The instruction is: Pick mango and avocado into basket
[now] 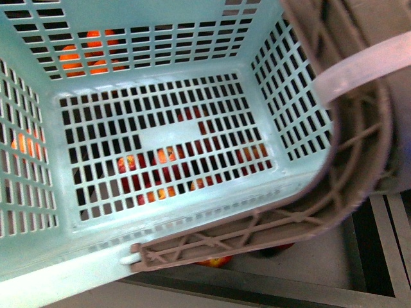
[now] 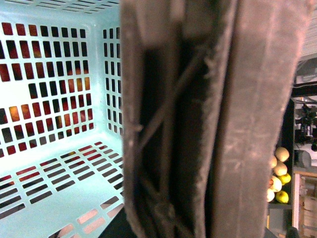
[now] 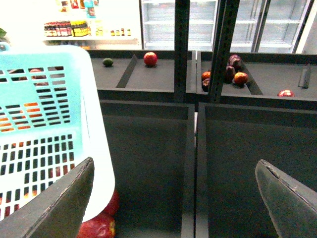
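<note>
Front view: the basket (image 1: 38, 263) fills nearly the whole frame, with red and orange fruit (image 1: 168, 156) blurred behind its slots. Its handle (image 1: 359, 167) cuts across the right side.

Left wrist view: the handle blocks the middle. The left gripper is holding the handle.

Right wrist view: the right gripper (image 3: 174, 166) has its fingers wide apart, holding nothing. The avocado (image 3: 108, 62) is tiny, at the far shelf's (image 3: 148, 77) left end.

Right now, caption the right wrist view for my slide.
Open right gripper beside the turquoise basket, facing grey shelves holding an avocado and a red apple.
</note>
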Controlling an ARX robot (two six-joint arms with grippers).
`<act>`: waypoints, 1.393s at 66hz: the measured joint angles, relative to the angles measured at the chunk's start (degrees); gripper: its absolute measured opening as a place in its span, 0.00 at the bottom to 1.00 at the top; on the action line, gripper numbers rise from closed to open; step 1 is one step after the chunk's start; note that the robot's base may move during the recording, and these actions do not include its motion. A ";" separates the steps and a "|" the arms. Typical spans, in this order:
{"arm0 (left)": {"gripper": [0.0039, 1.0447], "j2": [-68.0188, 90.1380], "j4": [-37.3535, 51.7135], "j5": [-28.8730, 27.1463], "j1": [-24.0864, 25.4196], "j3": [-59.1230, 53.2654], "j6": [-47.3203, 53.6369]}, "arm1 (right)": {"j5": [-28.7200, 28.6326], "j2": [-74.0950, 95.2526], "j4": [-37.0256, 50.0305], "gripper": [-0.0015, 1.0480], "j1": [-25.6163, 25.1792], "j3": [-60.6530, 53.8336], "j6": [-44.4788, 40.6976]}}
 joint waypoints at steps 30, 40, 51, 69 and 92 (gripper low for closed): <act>0.14 0.33 2.62 2.78 -7.30 0.48 -0.55 | 0.00 0.00 0.00 0.92 0.00 0.00 0.00; 0.14 0.33 2.64 2.49 -7.23 0.48 -0.46 | 0.00 0.00 0.00 0.92 0.00 0.00 0.00; 0.14 0.33 2.64 2.08 -7.19 0.48 -0.28 | 2.34 4.02 -8.52 0.92 0.20 3.19 3.54; 0.14 0.35 2.69 2.45 -7.21 0.57 -0.11 | -11.17 20.41 -19.28 0.92 -15.26 12.70 20.37; 0.14 0.37 2.69 2.08 -7.21 0.59 0.00 | -17.14 53.40 3.61 0.92 -39.50 15.82 9.42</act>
